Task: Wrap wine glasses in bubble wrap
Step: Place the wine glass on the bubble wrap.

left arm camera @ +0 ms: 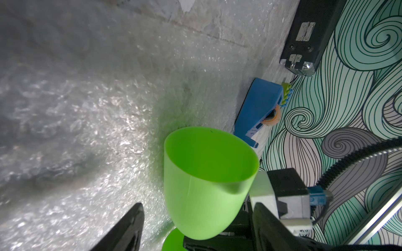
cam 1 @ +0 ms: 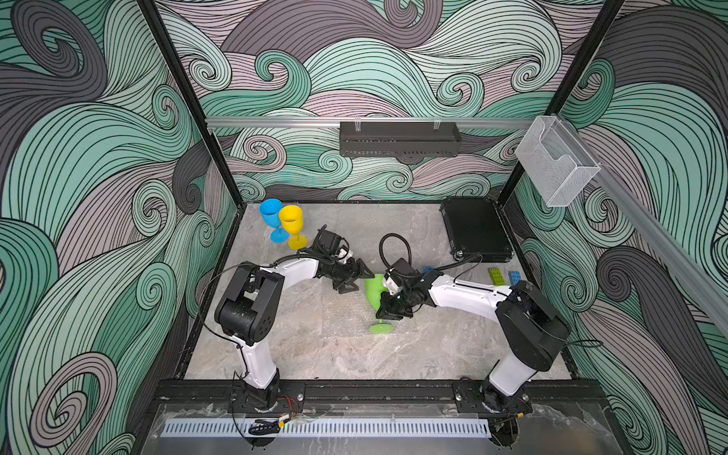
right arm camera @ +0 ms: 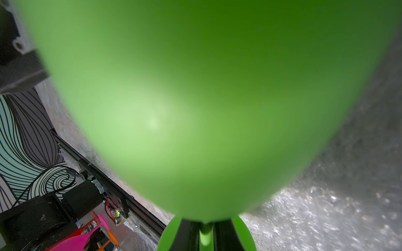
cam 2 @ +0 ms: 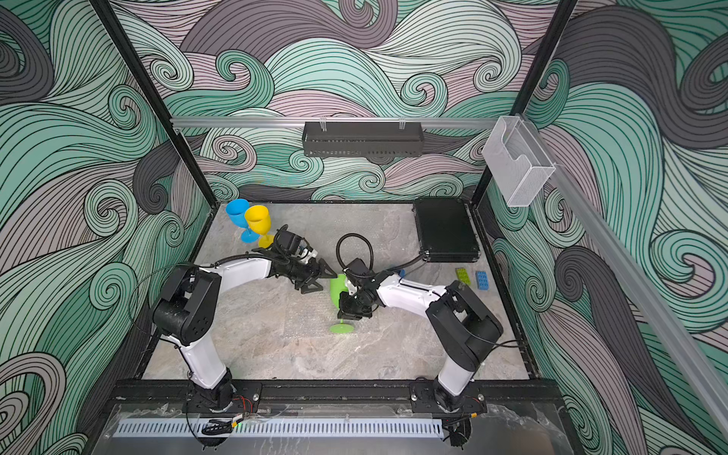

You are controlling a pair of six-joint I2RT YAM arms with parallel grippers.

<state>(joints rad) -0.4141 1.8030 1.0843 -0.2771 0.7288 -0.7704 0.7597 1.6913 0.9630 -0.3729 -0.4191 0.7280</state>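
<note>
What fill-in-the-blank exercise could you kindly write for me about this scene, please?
1. The right gripper is shut on the ____ of the green goblet.
2. The left gripper, close to that goblet's bowl, is not shut but ____.
3. In the far corner, the blue goblet and the yellow goblet both stand ____.

Missing words: stem; open; upright.

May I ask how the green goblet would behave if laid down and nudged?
The green goblet would probably roll in an arc, its round bowl being wider than its stem. It looks like light, stiff plastic: the right gripper, shut on the thin stem, seems enough to hold it.
</note>
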